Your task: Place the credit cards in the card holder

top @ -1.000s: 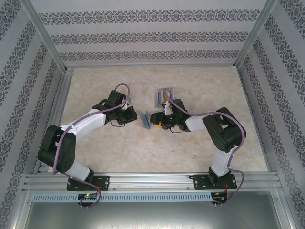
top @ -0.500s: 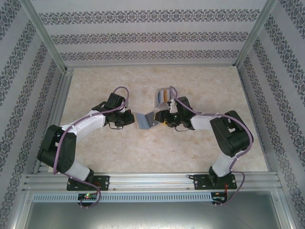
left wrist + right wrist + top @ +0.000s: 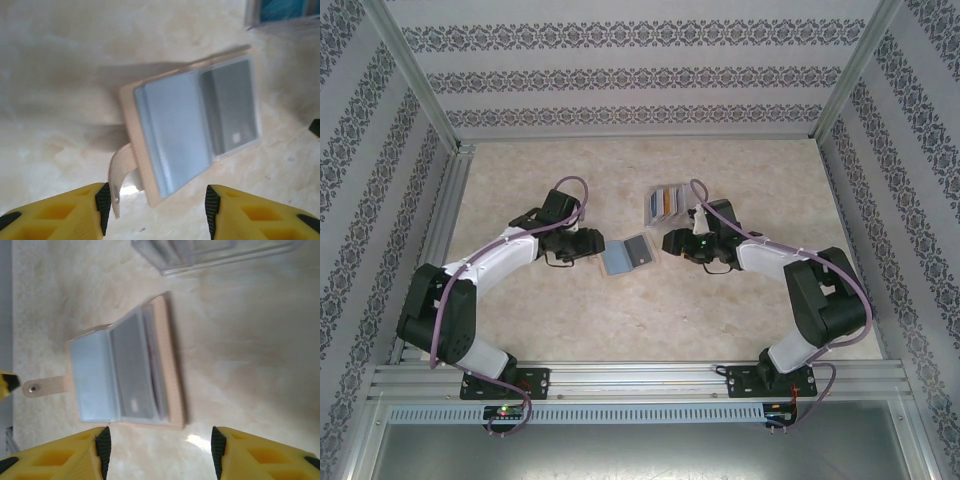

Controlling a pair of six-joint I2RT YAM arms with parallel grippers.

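Top: holder (image 3: 628, 255) is now lying open on table (image 3: 740, 320), no longer propped betw. L gripper (image 3: 592, 246) & R gripper (image 3: 670, 242); cards (image 3: 665, 203) are waiting in tray (image 3: 645, 208) just behind.
L wrist: L jaws are standing spread, gripping nothing; tab (image 3: 120, 170) is pointing at them.
R wrist: R jaws are standing spread, empty; holder's long axis is running gripper-to-gripper.
Meaning: pockets are facing up, prob. ready for loading.

White-and-black arms (image 3: 490, 255), purple cables (image 3: 572, 184), yellow black-padded tool fingers (image 3: 60, 210).
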